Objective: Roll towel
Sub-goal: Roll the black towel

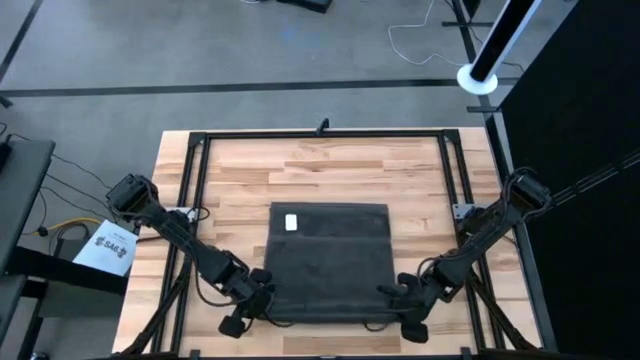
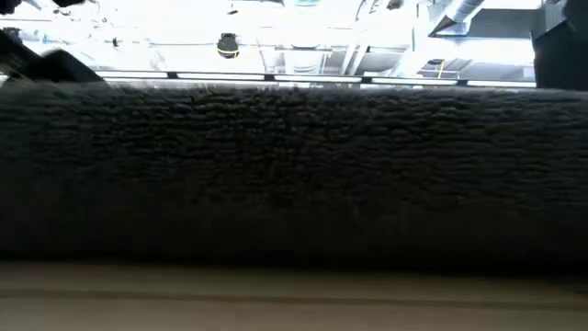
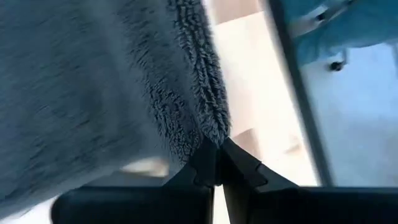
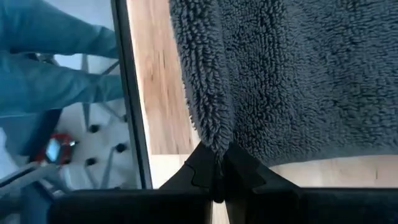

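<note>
Between the left gripper [image 1: 262, 296] and right gripper [image 1: 392, 294], each pinched closed on a near corner, the dark charcoal-grey terry towel [image 1: 328, 260] lies on the wooden bench [image 1: 240, 175] with its near edge lifted, corners held evenly so the roll starts straight.

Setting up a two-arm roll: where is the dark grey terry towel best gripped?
Grip the dark grey terry towel at its two near corners, from the table's near edge, as the left gripper and right gripper do: flat cloth offers only edges.
</note>
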Robot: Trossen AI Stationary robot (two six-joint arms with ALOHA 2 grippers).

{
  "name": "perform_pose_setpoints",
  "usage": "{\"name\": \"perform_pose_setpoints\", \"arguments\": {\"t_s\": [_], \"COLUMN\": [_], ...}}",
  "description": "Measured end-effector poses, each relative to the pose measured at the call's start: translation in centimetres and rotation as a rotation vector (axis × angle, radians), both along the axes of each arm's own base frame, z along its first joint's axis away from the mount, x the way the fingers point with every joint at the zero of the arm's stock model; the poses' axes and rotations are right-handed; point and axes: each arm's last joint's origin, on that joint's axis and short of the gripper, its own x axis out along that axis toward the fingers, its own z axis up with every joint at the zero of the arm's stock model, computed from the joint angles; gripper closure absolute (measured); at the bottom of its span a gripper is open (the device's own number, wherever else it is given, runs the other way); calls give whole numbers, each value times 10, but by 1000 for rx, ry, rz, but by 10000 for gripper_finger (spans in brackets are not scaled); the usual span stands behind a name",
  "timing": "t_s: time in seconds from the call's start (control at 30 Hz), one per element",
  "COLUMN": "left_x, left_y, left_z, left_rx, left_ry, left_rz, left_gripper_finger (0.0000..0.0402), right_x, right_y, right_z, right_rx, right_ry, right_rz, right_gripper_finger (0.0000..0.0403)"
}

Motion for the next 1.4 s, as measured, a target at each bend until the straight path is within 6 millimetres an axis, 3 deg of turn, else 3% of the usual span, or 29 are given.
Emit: {"name": "perform_pose_setpoints", "arguments": {"t_s": [0.43,0.83,1.03,1.4], "left_x": [5,5,6,21], "left_y": [36,41,42,81], "left_z": [-18,-13,-9,-11], "left_rx": [24,4,-32,-5], "left_ry": [75,65,50,67], "left_rz": [92,95,71,172], "left_gripper_finger": [401,401,402,402], "right_x": [23,38,31,24], "right_y": [-40,-54,-66,-84], "right_z": [-5,0,-16,-32], "right_rx": [67,413,430,424], "right_ry": [158,180,222,285], "right_rz": [-30,55,8,-58], "right_gripper_finger": [399,399,399,399]}}
